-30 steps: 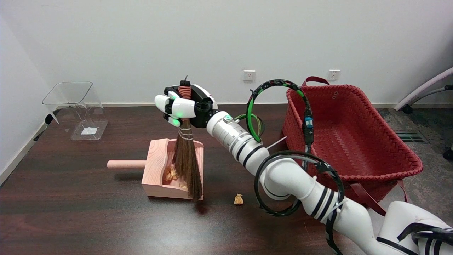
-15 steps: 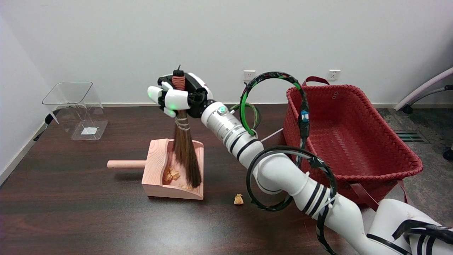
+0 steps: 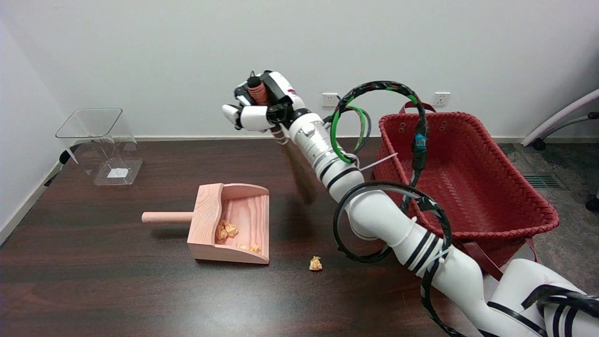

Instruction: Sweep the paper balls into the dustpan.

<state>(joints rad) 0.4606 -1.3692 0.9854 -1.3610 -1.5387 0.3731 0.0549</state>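
A wooden dustpan (image 3: 243, 201) lies on the dark table with its round handle pointing left. Small tan paper balls (image 3: 227, 229) lie inside it, near its left wall and front. One more paper ball (image 3: 316, 263) sits on the table to the right of the pan's front corner. My right hand (image 3: 262, 105) is raised high above the table, right of the pan, and grips the orange-wrapped handle of a small brown broom (image 3: 299, 173). The bristles hang down and look blurred, clear of the table.
A red woven basket (image 3: 514, 187) stands at the right, close behind my forearm. A clear plastic bin (image 3: 100, 145) sits at the far left corner. The table's left edge (image 3: 23, 206) runs along the wall.
My hand has lifted the broom out of the dustpan and swung it up and to the right. The pan's inside now shows, with the paper balls in it.
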